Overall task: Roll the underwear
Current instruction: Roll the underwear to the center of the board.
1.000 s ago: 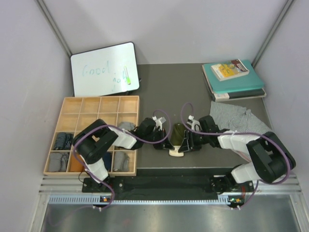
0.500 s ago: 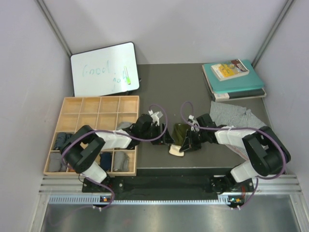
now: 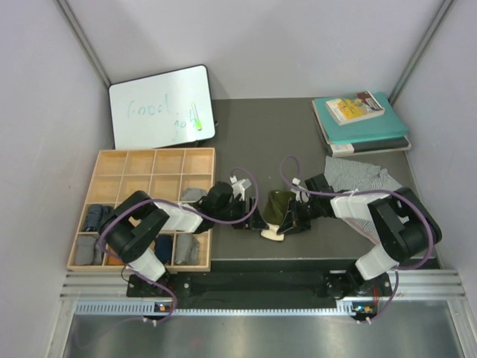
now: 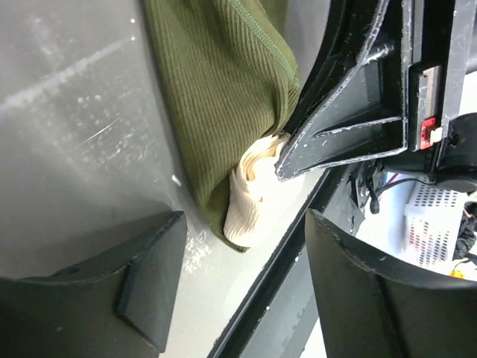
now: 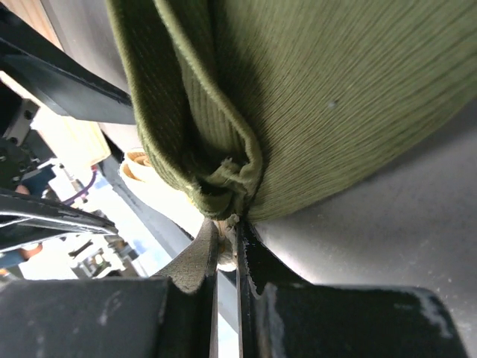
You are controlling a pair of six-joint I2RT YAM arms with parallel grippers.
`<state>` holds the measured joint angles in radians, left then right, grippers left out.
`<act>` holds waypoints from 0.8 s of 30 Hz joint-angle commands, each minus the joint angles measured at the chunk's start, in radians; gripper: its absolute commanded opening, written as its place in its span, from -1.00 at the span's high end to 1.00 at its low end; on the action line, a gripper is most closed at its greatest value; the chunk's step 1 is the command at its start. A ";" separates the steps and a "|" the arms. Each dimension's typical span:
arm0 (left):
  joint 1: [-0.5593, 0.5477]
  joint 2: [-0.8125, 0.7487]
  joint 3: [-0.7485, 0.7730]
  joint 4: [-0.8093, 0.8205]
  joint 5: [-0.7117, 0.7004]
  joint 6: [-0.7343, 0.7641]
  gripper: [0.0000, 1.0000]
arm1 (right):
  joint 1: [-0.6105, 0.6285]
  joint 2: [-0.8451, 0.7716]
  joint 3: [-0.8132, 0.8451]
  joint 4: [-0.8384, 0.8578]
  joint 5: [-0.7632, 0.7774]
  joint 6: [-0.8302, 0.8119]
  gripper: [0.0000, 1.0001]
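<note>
At 9 o'clock on the dark surface (image 3: 253, 142) sits a wooden tray (image 3: 154, 151) w/ a grid of compts. Its near row holds, left to right, a grey bundle (image 3: 89, 249), sth orange (image 3: 119, 252), a dark blue bundle (image 3: 165, 246) and a second grey bundle (image 3: 187, 247). A dark bundle (image 3: 97, 218) lies in the left column one row up. A light grey bundle (image 3: 195, 194) sits in the right column, partly under the left arm. A whiteboard (image 3: 160, 106) leans at 11 o'clock and teal books (image 3: 365, 127) are stacked at 1 o'clock. The patterned underwear (image 3: 358, 179) lies spread at 3 o'clock, beside the right arm.

The olive underwear (image 3: 277, 203) lies near the surface's 6 o'clock edge, btwn the two arm tips, w/ its cream waistband (image 3: 272, 233) toward that edge. The top cam gives layout only; finger positions can't be read there. The right wrist cam shows the right pincer (image 5: 227, 231) clamped tight on a bunched hem fold, w/ the rolled olive bulk above it. The left wrist cam shows the left pincer (image 4: 246, 224) spread wide, its fingers (image 4: 149, 283) either side of the waistband end and apart from the cloth. It also shows the right pincer's tip biting where olive meets cream.
</note>
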<state>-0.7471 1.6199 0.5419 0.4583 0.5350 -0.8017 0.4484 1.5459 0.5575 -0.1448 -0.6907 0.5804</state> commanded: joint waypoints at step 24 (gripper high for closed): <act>0.005 0.064 0.127 -0.242 0.005 -0.034 1.00 | 0.019 -0.266 0.028 -0.084 0.232 -0.145 -0.36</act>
<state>-0.7506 1.7329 0.5999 0.4709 0.5556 -0.8616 0.4397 1.4628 0.5804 -0.1844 -0.6830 0.5396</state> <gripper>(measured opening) 0.038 0.636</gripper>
